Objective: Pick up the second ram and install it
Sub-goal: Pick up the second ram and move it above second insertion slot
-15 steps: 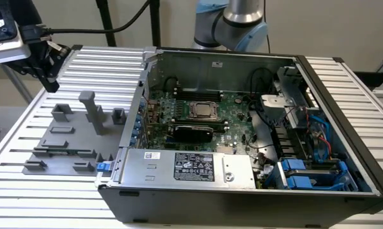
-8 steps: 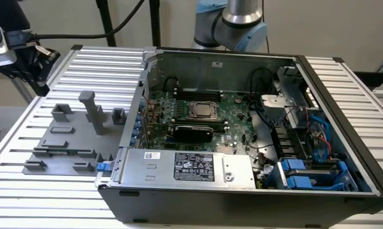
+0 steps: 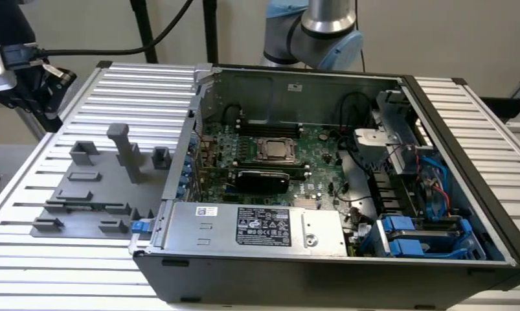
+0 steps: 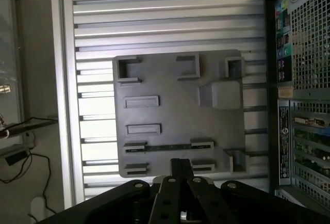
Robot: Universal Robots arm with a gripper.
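We hover with fingers (image 4: 177,168) together and empty, the second ram (image 4: 168,146) just ahead in the gray tray (image 4: 175,115), lying crosswise.

We see a wide table (image 3: 467,123) topped with ribbed metal slats (image 3: 18,201), pale grey, running across the whole scene. Behind it stands a plain light wall (image 3: 450,32). Two black poles (image 3: 142,26) rise in front of the wall, and a black cable (image 3: 104,50) sags from them toward the exterior view's left. In the wrist view we find bright light glaring off the slats near the table's edge. Beyond that edge, thin black wires (image 4: 28,164) trail over a dull pale surface.
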